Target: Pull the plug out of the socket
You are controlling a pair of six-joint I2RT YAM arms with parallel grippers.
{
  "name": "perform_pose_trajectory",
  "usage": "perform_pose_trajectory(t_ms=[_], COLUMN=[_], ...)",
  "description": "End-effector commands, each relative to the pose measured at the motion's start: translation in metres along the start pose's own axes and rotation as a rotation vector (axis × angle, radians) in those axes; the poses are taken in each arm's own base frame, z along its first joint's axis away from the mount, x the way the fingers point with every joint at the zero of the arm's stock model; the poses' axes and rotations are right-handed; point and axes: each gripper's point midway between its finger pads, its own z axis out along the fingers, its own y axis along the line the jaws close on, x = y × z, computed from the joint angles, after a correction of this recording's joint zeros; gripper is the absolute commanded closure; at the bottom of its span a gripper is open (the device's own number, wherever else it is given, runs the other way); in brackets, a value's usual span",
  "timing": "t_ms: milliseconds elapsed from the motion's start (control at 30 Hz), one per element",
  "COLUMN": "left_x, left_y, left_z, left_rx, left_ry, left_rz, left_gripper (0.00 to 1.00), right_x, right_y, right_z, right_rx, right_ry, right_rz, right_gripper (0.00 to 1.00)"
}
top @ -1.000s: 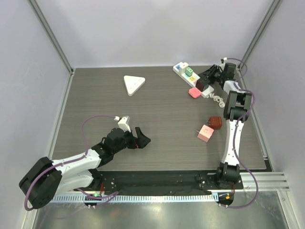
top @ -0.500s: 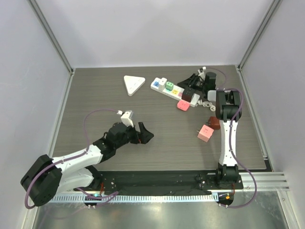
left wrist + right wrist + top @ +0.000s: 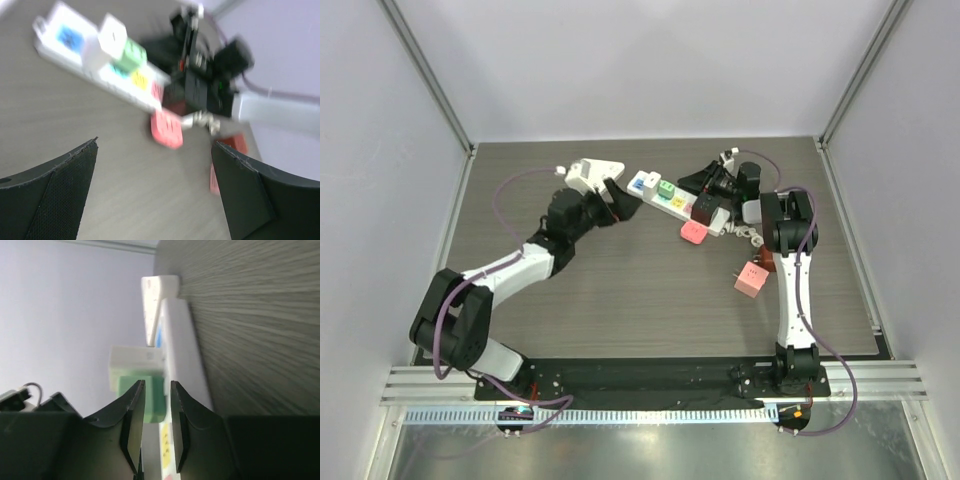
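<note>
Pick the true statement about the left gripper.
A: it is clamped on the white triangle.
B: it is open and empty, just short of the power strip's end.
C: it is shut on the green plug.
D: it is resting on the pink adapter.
B: the left gripper has its jaws wide apart with nothing between them, close to the near end of the power strip.

White power strip flat, diagonal on table; white plug, green plug seated in it.
</note>
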Motion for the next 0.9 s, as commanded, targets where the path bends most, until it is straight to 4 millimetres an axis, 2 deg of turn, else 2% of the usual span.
perform_pose_trajectory(t_ms=[0,33,67,100,133,167,267,300,367,400,433,467,500,533,567,600,633,700,767,833,867], left_x=[-0.074,-0.085,-0.091,-0.096,-0.099,-0.105,-0.108,-0.108,-0.103,-0.102,-0.102,-0.097,-0.099,-0.101,-0.1,-0.099,-0.097,-0.095,-0.092,-0.09,-0.091], left_y=[-0.019,-0.02,-0.017,-0.015,-0.014,-0.015,-0.005,0.0,0.015,0.026,0.031,0.047,0.049,0.051,0.056,0.059,0.061,0.064,0.068,0.073,0.077], left_z=[0.008,0.014,0.017,0.02,0.023,0.028,0.038,0.04,0.041,0.041,0.04,0.037,0.036,0.035,0.033,0.033,0.033,0.032,0.027,0.023,0.02], left_rx=[0.059,0.051,0.039,0.031,0.022,0.018,-0.014,-0.028,-0.073,-0.098,-0.107,-0.127,-0.113,-0.104,-0.087,-0.078,-0.075,-0.071,-0.078,-0.086,-0.096], left_ry=[-0.175,-0.193,-0.205,-0.216,-0.219,-0.226,-0.216,-0.212,-0.202,-0.198,-0.204,-0.192,-0.206,-0.213,-0.204,-0.202,-0.195,-0.184,-0.179,-0.18,-0.185], left_rz=[-0.001,0.01,0.027,0.039,0.05,0.06,0.116,0.152,0.184,0.205,0.207,0.199,0.188,0.178,0.164,0.158,0.154,0.154,0.153,0.15,0.148], left_gripper=[0.04,0.04,0.04,0.04,0.04,0.04,0.04,0.04,0.05,0.05,0.06,0.07,0.09,0.1,0.11,0.11,0.11,0.11,0.11,0.11,0.11], right_x=[-0.006,-0.02,-0.011,-0.022,-0.036,-0.031,-0.039,-0.047,-0.05,-0.059,-0.057,-0.053,-0.052,-0.05,-0.04,-0.04,-0.034,-0.023,-0.015,0.001,0.006], right_y=[-0.001,0.002,-0.021,-0.038,-0.023,-0.029,-0.023,-0.021,-0.017,-0.005,-0.01,-0.007,-0.005,-0.013,-0.013,-0.009,-0.017,-0.012,-0.013,-0.014,-0.009], right_z=[0.003,0.008,0.003,0.0,0.011,0.008,0.02,0.025,0.03,0.034,0.038,0.044,0.051,0.054,0.064,0.07,0.074,0.087,0.09,0.096,0.099], right_rx=[0.135,0.178,0.317,0.408,0.415,0.459,0.425,0.42,0.427,0.415,0.423,0.417,0.414,0.429,0.426,0.414,0.429,0.424,0.45,0.467,0.463], right_ry=[0.019,0.003,0.046,0.044,0.048,0.08,0.098,0.088,0.082,0.066,0.067,0.071,0.07,0.067,0.08,0.08,0.092,0.109,0.118,0.145,0.155], right_rz=[-0.128,-0.184,-0.103,-0.221,-0.279,-0.25,-0.236,-0.243,-0.227,-0.249,-0.234,-0.236,-0.245,-0.239,-0.23,-0.238,-0.222,-0.241,-0.256,-0.258,-0.261], right_gripper=[0.67,0.67,0.67,0.66,0.66,0.66,0.66,0.65,0.66,0.66,0.66,0.66,0.66,0.66,0.67,0.66,0.67,0.67,0.67,0.67,0.67])
